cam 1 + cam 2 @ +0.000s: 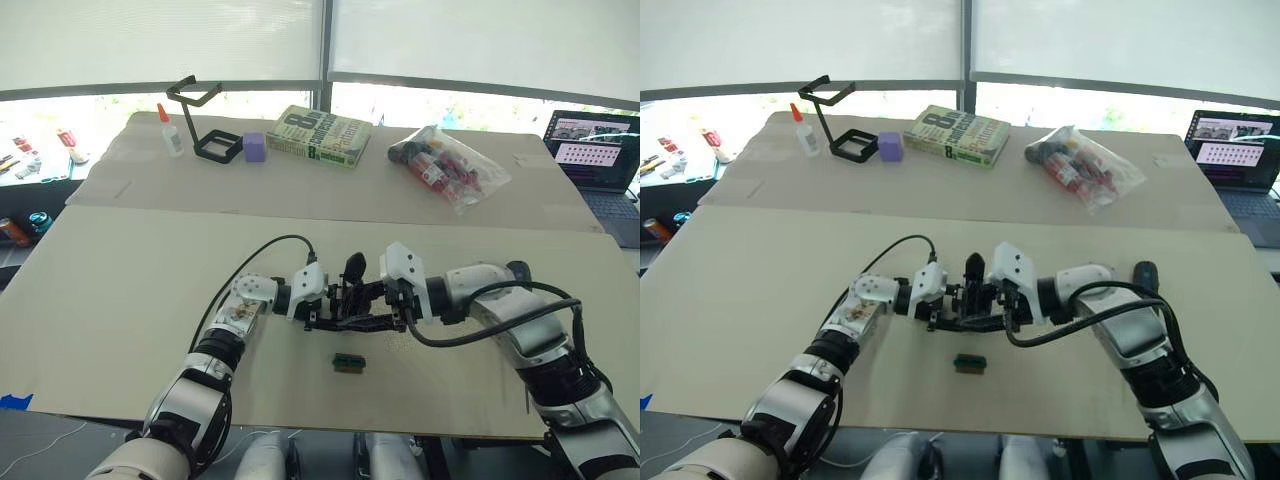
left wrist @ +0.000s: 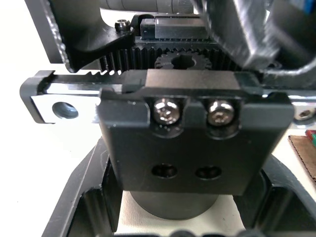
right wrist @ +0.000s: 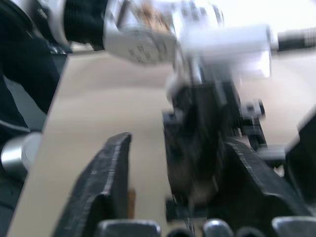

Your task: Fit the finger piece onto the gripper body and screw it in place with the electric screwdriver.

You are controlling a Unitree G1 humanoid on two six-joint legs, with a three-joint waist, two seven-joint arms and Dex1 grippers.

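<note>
I have both arms brought together over the middle of the counter [image 1: 120,290], with the gripper body [image 1: 350,300] between them. Its pointed black finger sticks up just behind the two wrists. The left pincer [image 1: 322,312] reaches in from its side and, in its wrist view, sits hard against the gripper body [image 2: 192,143]: I see the toothed rack, a gear and two bright screws [image 2: 192,111] already seated above two empty holes. Whether its fingers actually clamp the body I cannot tell. The right pincer [image 3: 177,177] stands open, its two fingers spread around the dark body without clearly touching; that view is blurred, so I read no grip there.

I judge this as the fitting or holding step, not the screwing step. I cannot pick out the loose finger piece or the electric screwdriver with any confidence. The small green-brown block [image 1: 348,362] lies just in front of the pincers, apart from them.

Next, I need the body held steady by one arm, the empty holes facing up, and the other arm free to fetch the tool.
</note>
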